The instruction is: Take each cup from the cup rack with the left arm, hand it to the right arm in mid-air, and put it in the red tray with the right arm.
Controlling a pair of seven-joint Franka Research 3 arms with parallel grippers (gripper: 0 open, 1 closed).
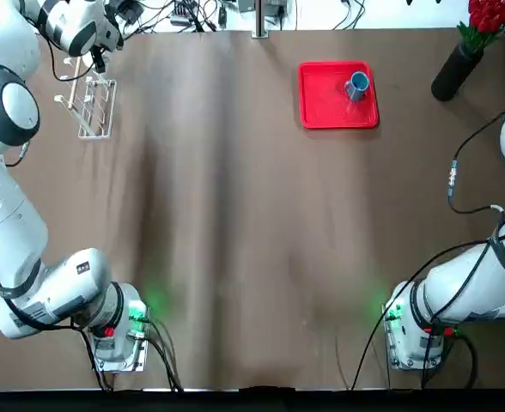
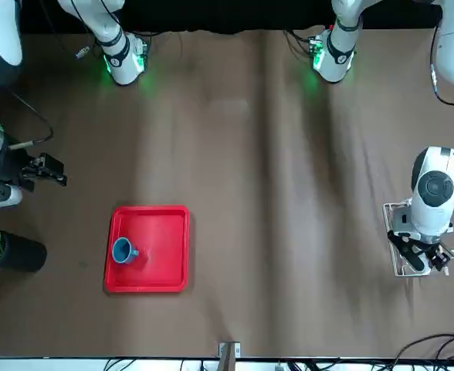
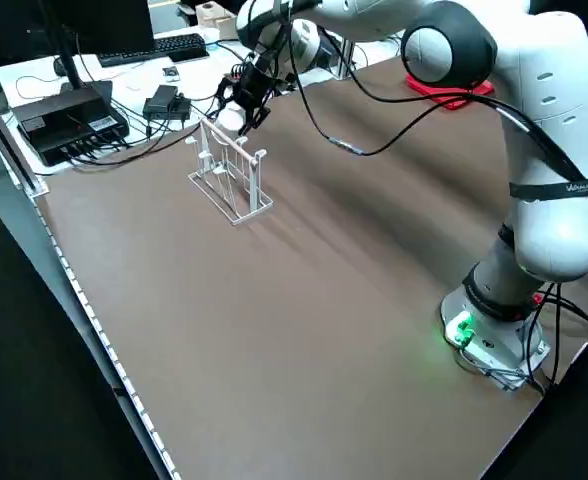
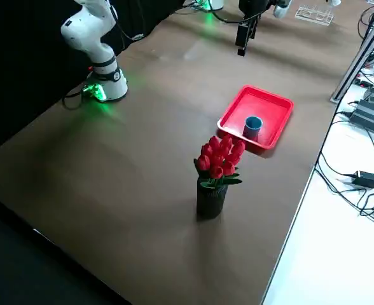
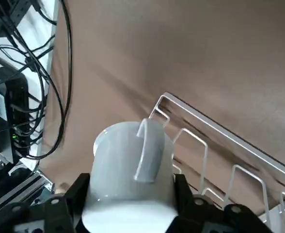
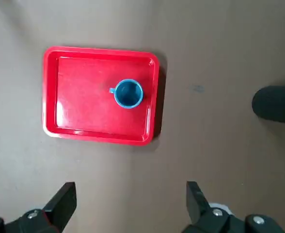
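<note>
White cup [image 5: 130, 174] sits pinched in the left gripper [image 5: 130, 213] beside the cup rack [image 1: 91, 105], far left. Right gripper [image 6: 128, 206] hangs spread above the red tray [image 6: 74, 121] holding the blue cup [image 6: 128, 93].

On my left wrist feed the white cup [image 5: 130, 179] fills the lower middle, its handle [image 5: 147, 150] turned toward the camera. The left gripper [image 5: 132, 204] has it between the dark fingers [image 5: 77, 194] — one pressed to each side of the cup's body. Just past the cup I see the cup rack [image 5: 220, 160], thin wire loops over the brown surface [image 5: 191, 53]. Off to one side, beyond the surface's edge, black cables [image 5: 50, 73] trail past a dark box [image 5: 4, 116] with a small green light.
</note>
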